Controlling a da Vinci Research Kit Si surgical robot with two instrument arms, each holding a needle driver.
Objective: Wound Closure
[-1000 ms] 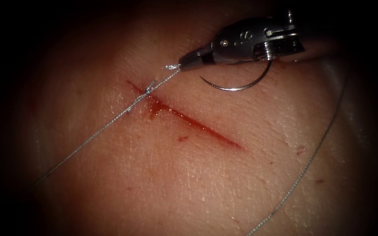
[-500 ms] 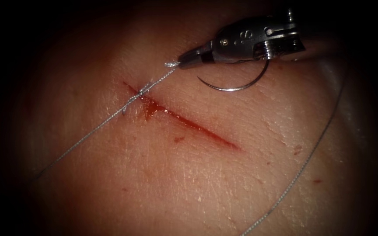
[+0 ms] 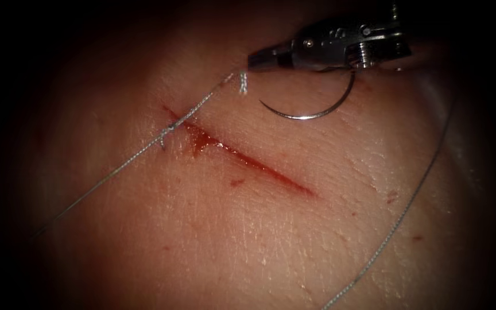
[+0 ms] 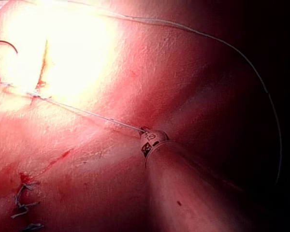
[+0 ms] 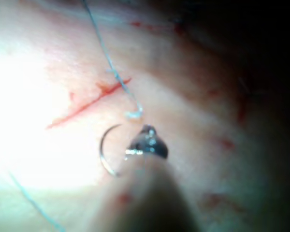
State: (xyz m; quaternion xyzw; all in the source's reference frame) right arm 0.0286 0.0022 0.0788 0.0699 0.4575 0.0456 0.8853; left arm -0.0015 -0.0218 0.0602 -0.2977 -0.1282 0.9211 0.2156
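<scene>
Endoscope edges dark; wrist views glare, blur.

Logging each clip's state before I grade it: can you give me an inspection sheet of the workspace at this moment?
Surface: tissue with an open cut; red fluid towards its left end.
Job's things: needle lies on the tissue right of the cut, not in it, unheld; thread runs through a knot at the cut's left end; its short end lies free.
Clutter: older stitches elsewhere on the tissue.
Grippers: left tool shut on the thread; right tool holds nothing, its tip close to the short end.
Cables: nothing seen; a long strand of thread curves right of the cut.
Surroundings: nothing seen.
</scene>
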